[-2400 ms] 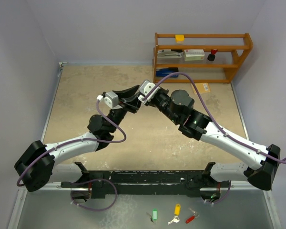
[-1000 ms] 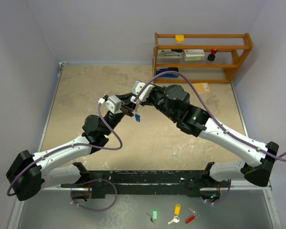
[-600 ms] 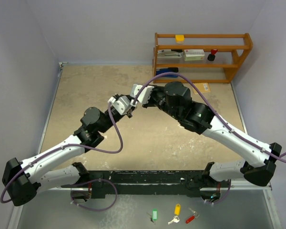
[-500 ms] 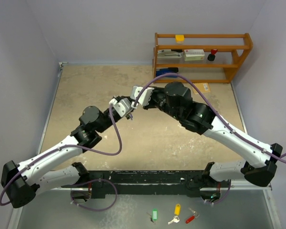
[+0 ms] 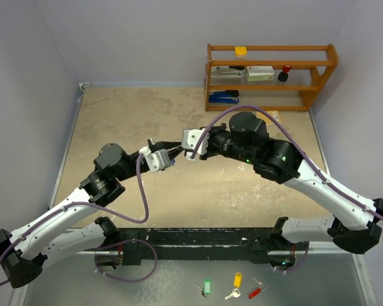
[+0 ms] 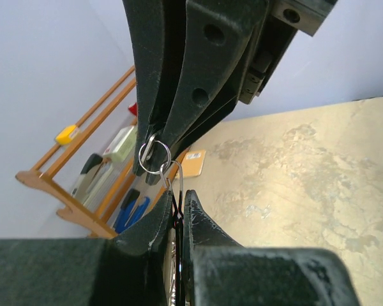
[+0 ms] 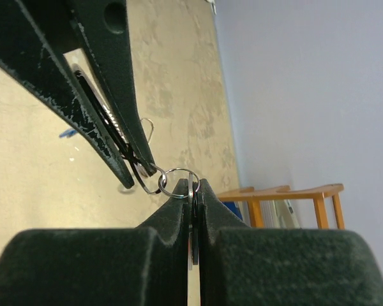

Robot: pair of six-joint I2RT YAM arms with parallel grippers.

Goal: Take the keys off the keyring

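Both grippers meet above the middle of the table. My left gripper [image 5: 173, 153] is shut on a thin silver wire loop, the keyring [image 6: 173, 185], which runs edge-on into its jaws beside something flat and black. A smaller silver ring [image 7: 177, 182] links this loop to the keys [image 7: 191, 220], one silver and one black, seen edge-on. My right gripper [image 5: 184, 152] is shut on these keys, its tips [image 7: 191, 189] just under the small ring. The left fingers [image 7: 105, 95] reach in from the upper left. The small ring [image 6: 154, 156] also shows at the right fingertips [image 6: 198, 76].
A wooden shelf [image 5: 271, 76] with a stapler and boxes stands at the back right, and it also shows in the left wrist view [image 6: 83, 185]. An orange card [image 5: 272, 116] lies in front of it. Green [image 5: 207, 287], yellow [image 5: 237, 280] and red [image 5: 255, 292] tagged keys lie at the near edge.
Both grippers, now joined at the ring, have moved nearer to the arm bases. The left arm has stretched out and its wrist has turned; the right arm's elbow has swung right.
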